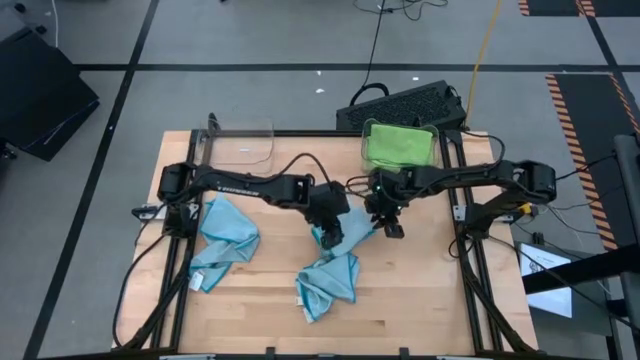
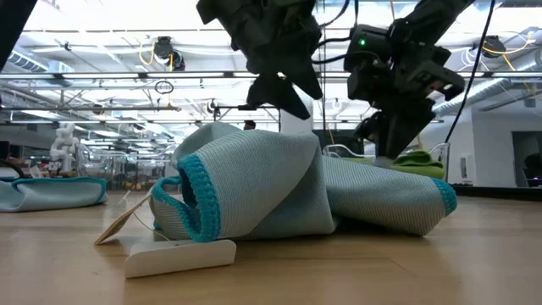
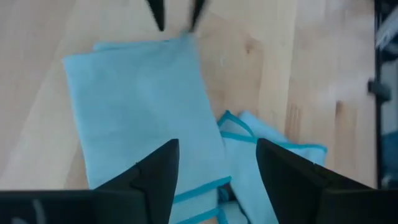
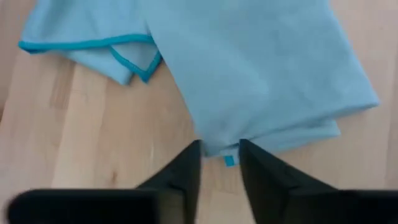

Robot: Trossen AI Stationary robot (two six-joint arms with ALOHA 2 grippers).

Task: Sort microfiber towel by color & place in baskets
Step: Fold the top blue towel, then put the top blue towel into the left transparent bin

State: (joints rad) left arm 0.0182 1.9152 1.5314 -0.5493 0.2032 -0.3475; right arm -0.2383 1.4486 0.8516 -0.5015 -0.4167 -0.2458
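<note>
both grippers hover above the crumpled light-blue microfiber towel (image 1: 330, 272) at the wooden table's (image 1: 420, 300) centre: left gripper (image 3: 214, 171) parted wide, right gripper (image 4: 219, 163) narrowly parted, neither holding anything.

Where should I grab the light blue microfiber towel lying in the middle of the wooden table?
Probably from above, at the far folded edge of the light blue microfiber towel, beside the open left gripper and open right gripper. In the low view the cloth humps up there, giving fingers a raised fold to pinch.
</note>
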